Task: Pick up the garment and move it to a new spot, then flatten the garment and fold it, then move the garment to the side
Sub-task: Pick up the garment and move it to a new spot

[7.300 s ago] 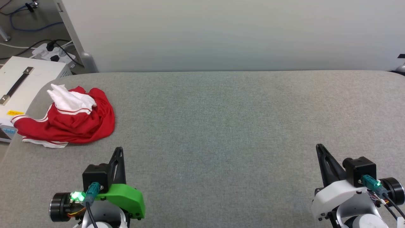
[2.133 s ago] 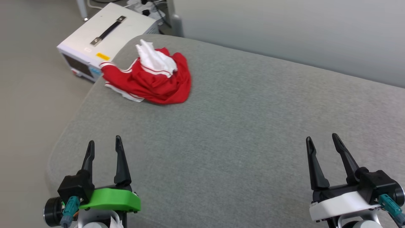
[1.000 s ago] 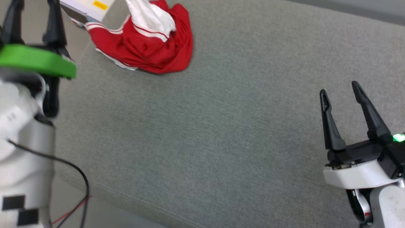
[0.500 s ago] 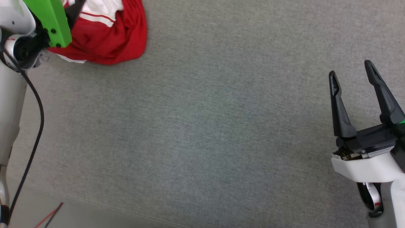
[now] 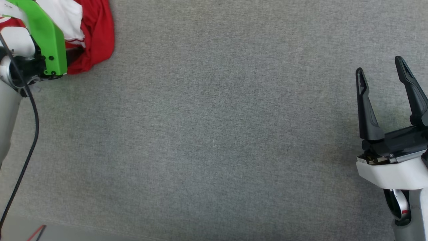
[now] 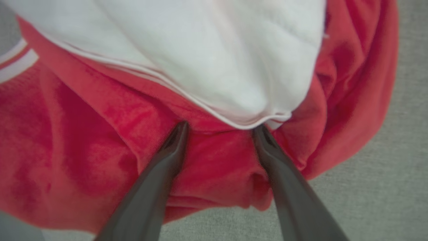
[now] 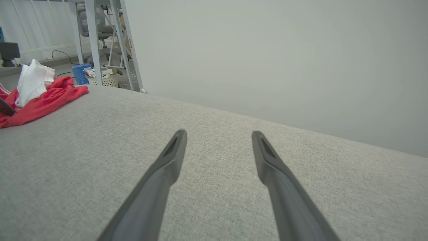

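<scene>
Red garment (image 6: pixel 77 144) bunched, no clear long axis; L gripper (image 6: pixel 219 129) jaws wide, tips on it; R gripper (image 5: pixel 379 65) wide too.

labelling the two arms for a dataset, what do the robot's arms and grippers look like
Both grippers have two long, dark, tapering fingers. The left gripper carries a bright green cover on a pale forearm, with a black cable running beside it. The right gripper has a black body above a white shell.

Garment (image 5: pixel 100 36) partly beyond head view's edge
</scene>
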`<state>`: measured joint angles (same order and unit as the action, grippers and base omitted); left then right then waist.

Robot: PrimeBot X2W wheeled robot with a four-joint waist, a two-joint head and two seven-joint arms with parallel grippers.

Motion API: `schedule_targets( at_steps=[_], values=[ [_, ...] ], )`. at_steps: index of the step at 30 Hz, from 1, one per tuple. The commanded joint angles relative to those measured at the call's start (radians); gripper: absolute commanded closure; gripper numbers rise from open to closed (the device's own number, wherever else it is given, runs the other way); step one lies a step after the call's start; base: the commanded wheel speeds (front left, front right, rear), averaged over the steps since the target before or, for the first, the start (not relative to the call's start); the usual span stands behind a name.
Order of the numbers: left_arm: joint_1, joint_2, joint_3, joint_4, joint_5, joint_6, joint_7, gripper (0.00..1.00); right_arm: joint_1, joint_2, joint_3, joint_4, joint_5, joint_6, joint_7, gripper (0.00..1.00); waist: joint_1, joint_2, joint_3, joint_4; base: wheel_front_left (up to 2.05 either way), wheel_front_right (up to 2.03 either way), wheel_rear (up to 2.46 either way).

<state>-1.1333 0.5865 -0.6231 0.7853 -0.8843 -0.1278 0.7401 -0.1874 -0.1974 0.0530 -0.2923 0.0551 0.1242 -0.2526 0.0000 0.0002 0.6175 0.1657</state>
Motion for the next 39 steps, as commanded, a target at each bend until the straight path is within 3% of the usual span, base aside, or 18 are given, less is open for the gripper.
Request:
schedule_targets(
  at_steps=[1,2,3,15,22,32,39],
  values=[
    [0.060,-0.037,-0.044,0.037,-0.012,-0.003,0.012,0.00,-0.018,-0.002,0.000,-0.003,0.002,0.007,-0.009,0.00,0.0000,-0.0002,0.004,-0.009,0.00,0.00,0.00],
    [0.063,-0.039,-0.055,0.040,-0.014,-0.003,0.007,0.05,-0.017,-0.001,0.000,0.000,0.002,0.007,-0.009,0.00,0.0000,-0.0002,-0.001,-0.008,0.00,0.00,0.00],
    [0.062,-0.038,-0.065,0.039,-0.012,-0.003,-0.001,1.00,-0.015,0.000,-0.001,0.003,0.002,0.007,-0.009,0.00,0.0000,-0.0002,-0.008,-0.007,0.00,0.00,0.00],
    [-0.021,0.051,-0.190,-0.112,0.072,-0.003,-0.348,1.00,0.035,0.044,-0.022,0.028,0.025,0.007,-0.009,0.00,0.0000,-0.0002,-0.191,0.012,0.00,0.00,0.00],
    [-0.043,0.057,-0.303,-0.276,0.104,-0.003,-0.449,1.00,0.075,0.084,-0.027,0.042,0.035,0.007,-0.009,0.00,0.0000,-0.0002,-0.294,-0.015,0.00,0.00,0.00],
    [-0.060,-0.060,-0.426,-0.454,0.155,-0.003,-0.509,1.00,0.102,0.121,-0.051,0.032,0.037,0.007,-0.009,0.00,0.0000,-0.0002,-0.347,-0.119,0.00,0.00,0.00],
    [-0.057,-0.242,-0.538,-0.432,0.171,-0.003,-0.550,1.00,0.082,0.136,-0.096,0.011,0.024,0.007,-0.009,0.00,0.0000,-0.0002,-0.306,-0.212,0.00,0.00,0.00]
  ],
)
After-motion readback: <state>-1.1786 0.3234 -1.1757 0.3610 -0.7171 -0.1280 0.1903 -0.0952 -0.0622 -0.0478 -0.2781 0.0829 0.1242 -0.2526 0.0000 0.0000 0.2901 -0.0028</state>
